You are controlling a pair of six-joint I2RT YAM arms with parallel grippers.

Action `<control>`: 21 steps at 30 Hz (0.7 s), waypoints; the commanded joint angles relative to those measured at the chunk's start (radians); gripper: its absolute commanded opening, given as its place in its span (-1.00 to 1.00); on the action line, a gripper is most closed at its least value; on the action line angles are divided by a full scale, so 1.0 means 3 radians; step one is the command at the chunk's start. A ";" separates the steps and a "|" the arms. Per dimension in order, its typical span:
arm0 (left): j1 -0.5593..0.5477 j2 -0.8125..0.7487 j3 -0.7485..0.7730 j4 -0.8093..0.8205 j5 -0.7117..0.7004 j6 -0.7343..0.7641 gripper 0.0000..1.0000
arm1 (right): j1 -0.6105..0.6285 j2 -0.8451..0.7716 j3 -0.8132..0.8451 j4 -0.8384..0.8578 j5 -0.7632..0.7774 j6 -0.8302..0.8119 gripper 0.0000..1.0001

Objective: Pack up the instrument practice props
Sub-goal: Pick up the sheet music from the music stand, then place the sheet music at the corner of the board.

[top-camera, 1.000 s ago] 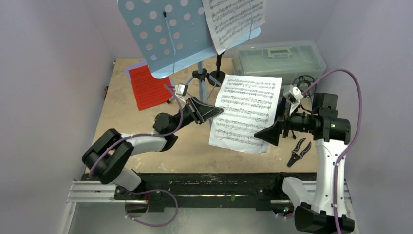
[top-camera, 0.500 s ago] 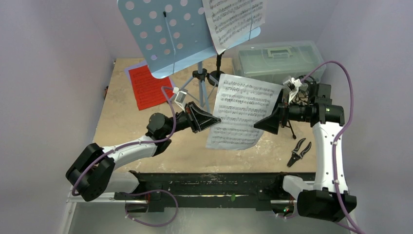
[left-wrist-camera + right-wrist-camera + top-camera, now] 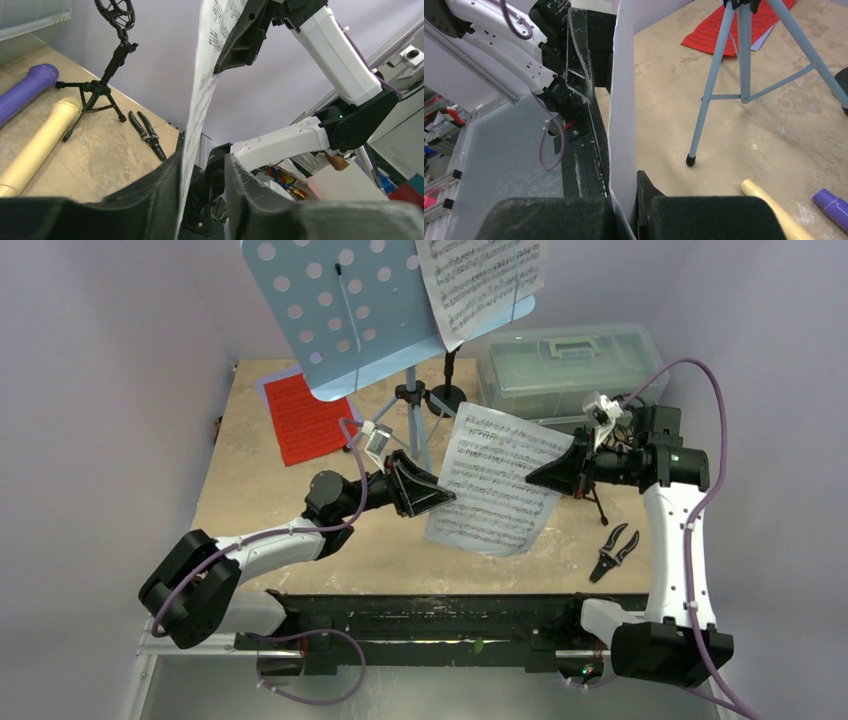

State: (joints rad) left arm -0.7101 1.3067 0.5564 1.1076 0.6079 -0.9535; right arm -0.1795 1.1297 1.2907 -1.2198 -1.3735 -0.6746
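1. The right jaws pinch one printed sheet (image 3: 497, 480) in the air; the left jaws stand slightly spread around its opposite edge.
2. The music rest (image 3: 330, 310), red folder (image 3: 300, 420) and microphones (image 3: 30, 150) wait on the counter (image 3: 250, 490) beyond the jaws; it seems nothing is packed yet.

The music rest (image 3: 340, 310) spread its blue desk high over the back of the table (image 3: 250, 520), roofing the room beneath, where its tripod legs (image 3: 412, 405) splayed beside a round-based mic holder (image 3: 448, 395). Nearward of the rest, the loose sheet music (image 3: 495, 480) stood on edge between the left gripper (image 3: 448, 493) and right gripper (image 3: 530, 480), barring any sideways pass. Right of the rest the plastic box (image 3: 570, 365), purple microphone (image 3: 25, 92), cream microphone (image 3: 35, 150), tripod mic holder (image 3: 100, 90) and pliers (image 3: 612, 552) crowded the floor. Left of the rest only the flat red folder (image 3: 305, 420) lay; nearward of that was bare tabletop.
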 commanded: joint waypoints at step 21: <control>-0.0049 0.0203 0.0301 0.0195 0.0160 0.0308 0.10 | 0.0016 -0.0347 -0.0321 0.0403 -0.0068 -0.0068 -1.00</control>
State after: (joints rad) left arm -0.7105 1.3903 0.6167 1.1858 0.6945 -0.9543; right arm -0.1783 1.0214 1.2011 -1.1118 -1.3788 -0.6743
